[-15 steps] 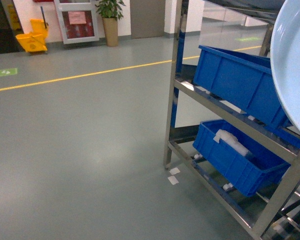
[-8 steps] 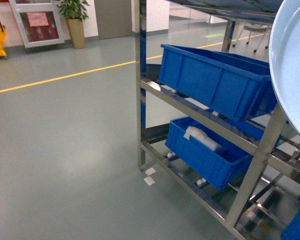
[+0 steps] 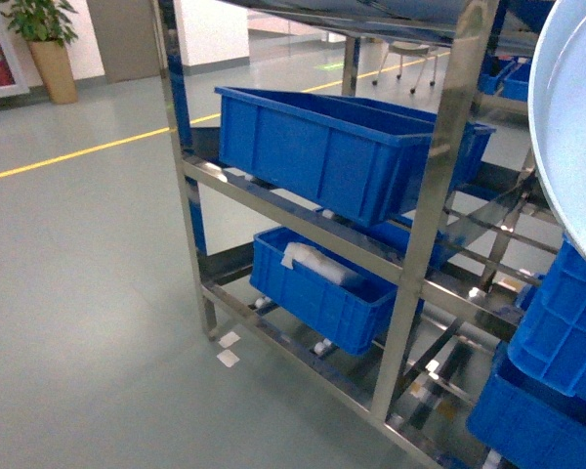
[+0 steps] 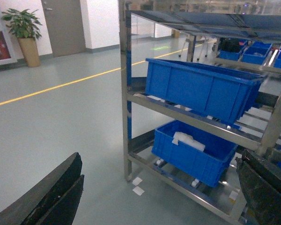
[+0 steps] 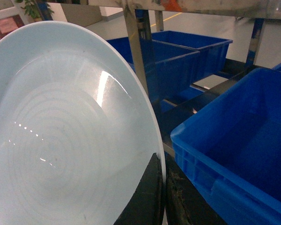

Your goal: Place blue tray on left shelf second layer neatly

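A: Where's the pale sky-blue round plastic tray?

B: Held up on edge, tilted, at the far right of the head view. Only an arc of it is in frame there, rest cut off. Right wrist view shows most of the dish face, with concentric rings and glare.

A: Right gripper?

B: Two dark fingers pinching the tray rim at the bottom edge, one on each side of the rim. Fingertips only; the gripper body is out of frame. Not visible in the head view.

A: Left gripper?

B: Left wrist view shows a dark finger at lower left and another at lower right, spread wide apart, nothing between them. Both are cropped by the frame edge.

A: Shelf?

B: Shiny stainless-steel rack with plain uprights, ahead and left of the tray. Its middle level carries a deep dark-blue ribbed crate with another behind it, partly hidden. The lower level has a dark-blue crate with something white inside; can't tell what it is. Top level is cut off.

A: Anything else?

B: More dark-blue crates stacked at lower right, cropped. Two small white scraps on the grey floor by the rack foot. Yellow floor line, potted plant at top left, blurry.
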